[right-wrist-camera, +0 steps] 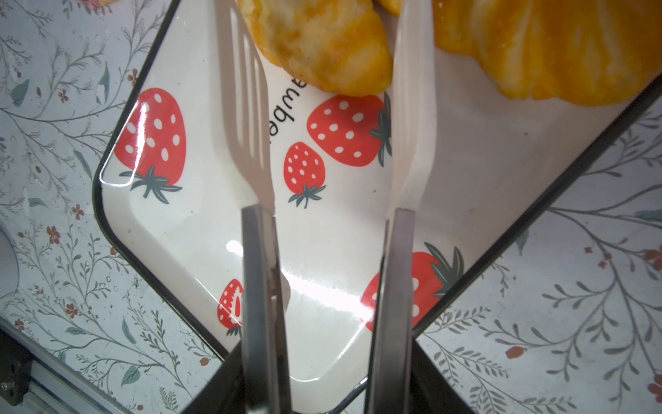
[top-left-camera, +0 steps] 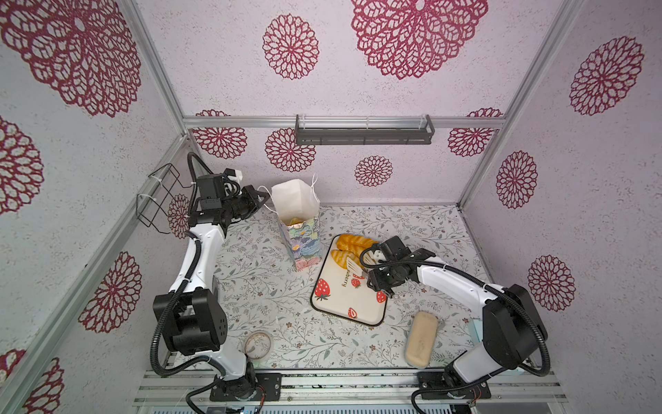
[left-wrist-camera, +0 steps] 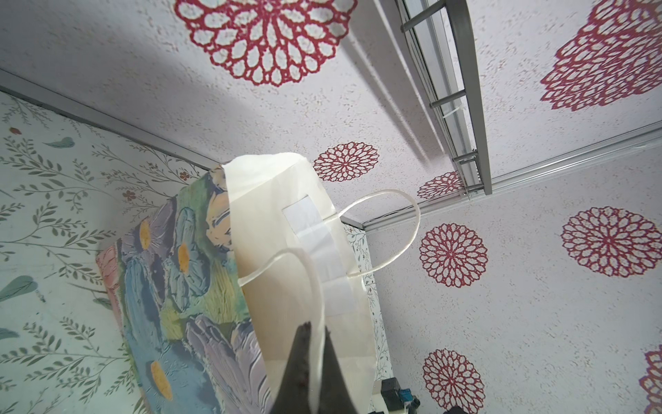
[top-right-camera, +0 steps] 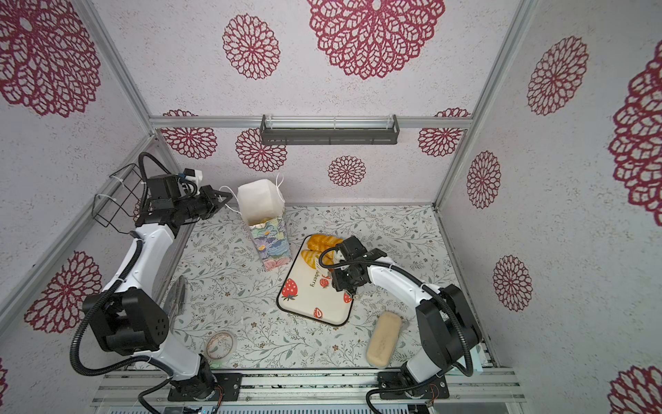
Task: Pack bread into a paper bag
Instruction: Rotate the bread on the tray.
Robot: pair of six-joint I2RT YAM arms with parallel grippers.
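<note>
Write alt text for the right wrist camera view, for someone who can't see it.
Metal tongs with white tips, held in the right gripper, straddle a golden pastry on a strawberry-print tray. A second pastry lies just outside one tip.

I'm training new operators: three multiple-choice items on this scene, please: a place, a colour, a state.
1. The paper bag has cord handles coloured: A black; B red; C white.
2. The beige block lies: A on the table, off the tray; B on the tray; C in the bag.
3. The left gripper is: A open; B shut on a cord handle; C out of view.
C: both cords show white. A: it lies on the table, apart from the tray. B: its fingers pinch the cord.
</note>
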